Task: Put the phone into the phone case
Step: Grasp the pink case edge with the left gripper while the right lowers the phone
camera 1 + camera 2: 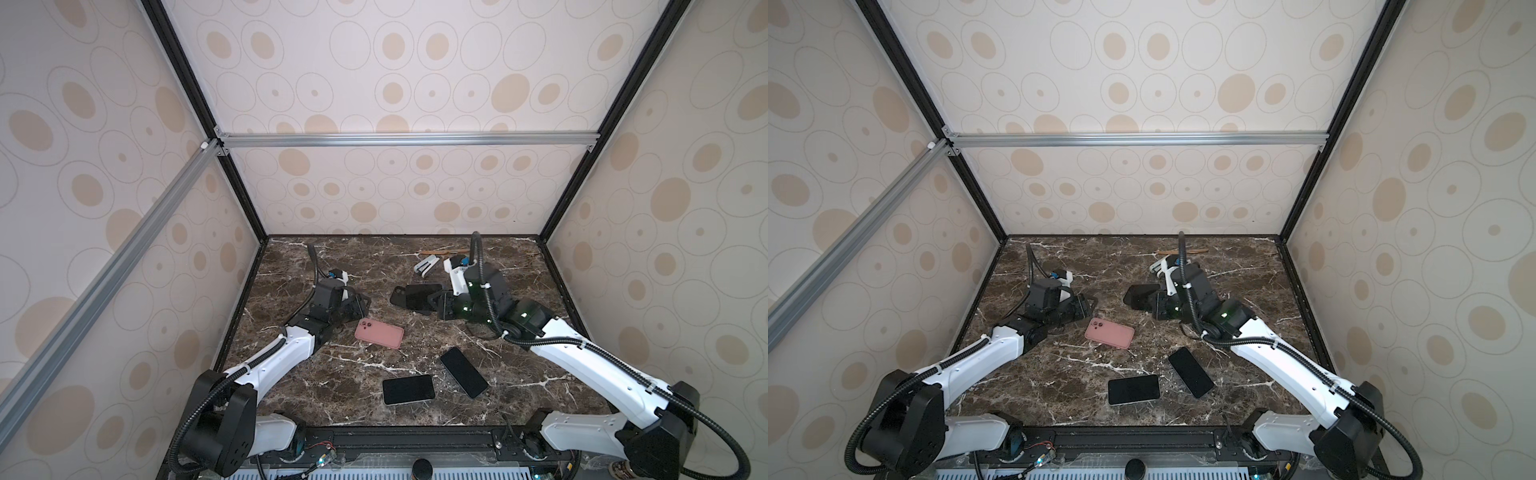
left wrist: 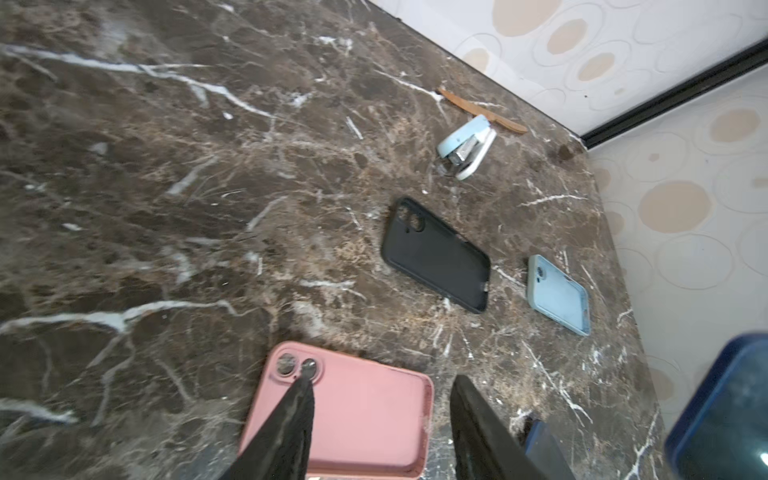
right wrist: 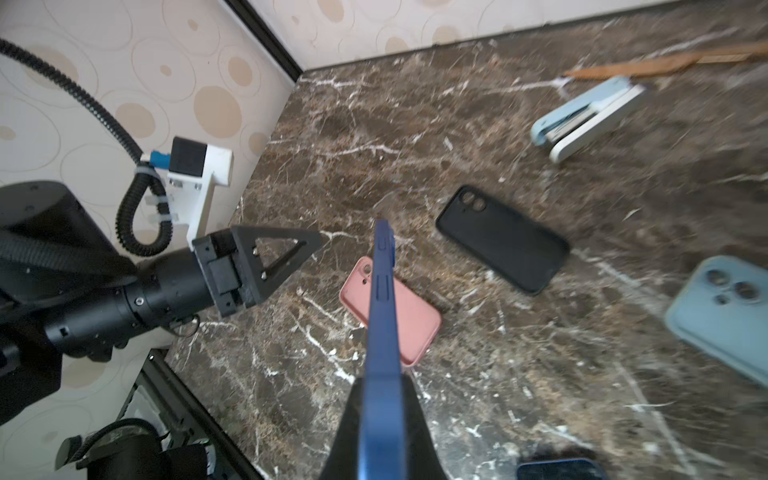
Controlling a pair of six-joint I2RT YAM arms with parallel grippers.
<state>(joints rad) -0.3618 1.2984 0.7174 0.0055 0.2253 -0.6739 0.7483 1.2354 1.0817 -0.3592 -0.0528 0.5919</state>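
Edgewise, slim blue phone (image 3: 380,311) (rounded rim) over marble (image 3: 540,374).

The tabletop (image 1: 374,266) looks like polished brown marble, white-veined, with a dull sheen. The pink phone case (image 1: 379,333), the black phone case (image 2: 436,253) and the pale blue phone case (image 2: 559,295) all look matt and soft, like silicone. The white-rimmed phone (image 1: 408,389) and the black phone (image 1: 464,372) show glossy dark glass. The blue phone (image 3: 382,332) has a smooth, satiny edge. The stapler (image 2: 467,145) is smooth plastic with bright metal inside. The stick (image 2: 482,110) beside it looks like bare wood. The cross rail (image 1: 407,139) is brushed aluminium.
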